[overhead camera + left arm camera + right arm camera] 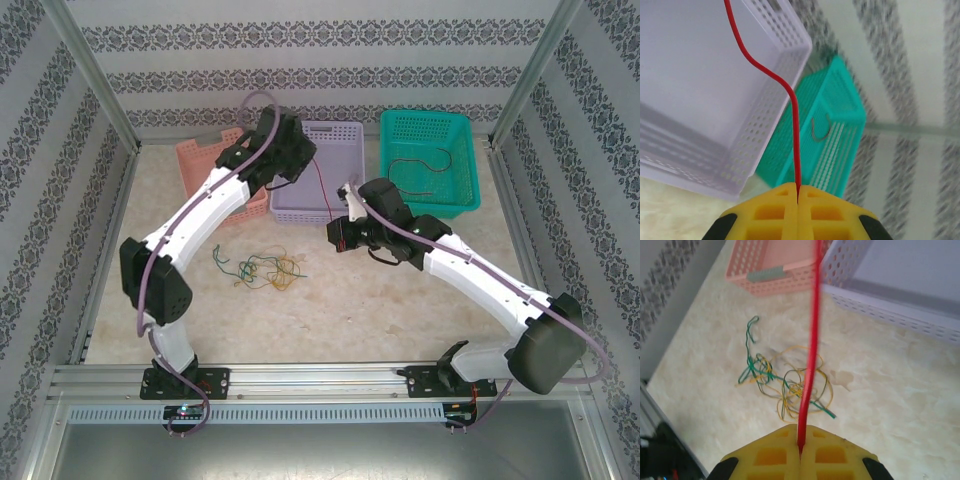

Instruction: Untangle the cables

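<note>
Left gripper (798,194) and right gripper (800,449) both clenched on the red cable (795,125), strung between them near the lilac basket's (300,213) front edge. Green-yellow tangle (262,268) lies loose on the table (420,310), left of centre. Dark cable (418,165), probably brown, is in the teal basket (430,207).

Overhead view down onto table (400,300); both close wrist views across lilac basket (700,100).

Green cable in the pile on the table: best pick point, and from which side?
Take the green cable at its lone loop poking out toward the pink basket, clear of the tangle. It lies flat on the table, so come straight down, claw straddling the strand. The left claw and right claw are both shut on the red cable.
</note>
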`<control>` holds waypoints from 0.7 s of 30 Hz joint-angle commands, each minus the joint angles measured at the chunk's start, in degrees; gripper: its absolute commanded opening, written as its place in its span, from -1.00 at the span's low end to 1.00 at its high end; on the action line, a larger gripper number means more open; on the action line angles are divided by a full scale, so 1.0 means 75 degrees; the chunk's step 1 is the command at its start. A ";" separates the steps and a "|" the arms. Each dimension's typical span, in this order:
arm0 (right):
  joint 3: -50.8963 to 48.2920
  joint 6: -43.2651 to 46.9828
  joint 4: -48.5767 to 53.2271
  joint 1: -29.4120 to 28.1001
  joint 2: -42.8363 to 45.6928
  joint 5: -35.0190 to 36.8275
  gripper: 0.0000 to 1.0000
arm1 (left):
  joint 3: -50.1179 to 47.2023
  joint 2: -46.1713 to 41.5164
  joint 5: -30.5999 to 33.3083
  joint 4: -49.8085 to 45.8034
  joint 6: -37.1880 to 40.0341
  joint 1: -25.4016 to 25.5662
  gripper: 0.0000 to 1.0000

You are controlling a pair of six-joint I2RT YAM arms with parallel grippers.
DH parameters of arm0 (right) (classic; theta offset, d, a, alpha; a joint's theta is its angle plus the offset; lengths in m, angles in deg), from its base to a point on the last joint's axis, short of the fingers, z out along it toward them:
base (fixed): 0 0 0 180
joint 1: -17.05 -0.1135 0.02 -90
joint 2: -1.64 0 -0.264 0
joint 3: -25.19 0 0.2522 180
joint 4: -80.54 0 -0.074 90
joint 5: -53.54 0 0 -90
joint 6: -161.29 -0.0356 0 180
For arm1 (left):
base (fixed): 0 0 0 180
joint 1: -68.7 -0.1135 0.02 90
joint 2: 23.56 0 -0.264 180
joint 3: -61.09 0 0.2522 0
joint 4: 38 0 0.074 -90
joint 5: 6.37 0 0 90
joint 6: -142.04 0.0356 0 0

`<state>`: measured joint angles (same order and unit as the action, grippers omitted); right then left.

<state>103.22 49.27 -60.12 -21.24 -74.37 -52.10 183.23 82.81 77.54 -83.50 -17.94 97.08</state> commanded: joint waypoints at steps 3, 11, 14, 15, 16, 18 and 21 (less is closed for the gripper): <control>0.0015 0.2116 0.3350 -0.0731 0.0016 -0.0615 -1.00 | 0.1377 0.0503 -0.0361 0.0373 0.3977 -0.0509 -1.00; 0.0022 0.2080 0.3524 -0.0809 -0.0087 -0.1121 -1.00 | 0.0959 0.0315 -0.0933 0.1520 0.4304 -0.0641 -1.00; -0.0026 0.1664 0.3328 -0.0386 -0.0020 -0.1369 -1.00 | 0.0606 0.0134 -0.0939 0.1815 0.4189 -0.0637 -1.00; -0.0068 0.1569 0.3293 -0.0221 -0.0002 -0.1493 -1.00 | 0.0410 0.0023 -0.0895 0.1955 0.4140 -0.0654 -1.00; -0.0189 0.1405 0.3161 -0.0022 0.0035 -0.1711 -1.00 | 0.0271 -0.0061 -0.0839 0.2028 0.4075 -0.0681 -1.00; -0.0441 0.1179 0.2886 0.0193 0.0164 -0.2013 -1.00 | 0.0185 -0.0147 -0.0846 0.2101 0.3950 -0.0782 -1.00; -0.0690 0.1061 0.2730 0.0288 0.0299 -0.2168 -1.00 | 0.0297 -0.0178 -0.1005 0.2064 0.3853 -0.0929 -1.00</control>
<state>101.85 59.02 -52.47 -17.69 -73.71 -57.79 183.56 84.80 62.57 -84.73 11.09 95.51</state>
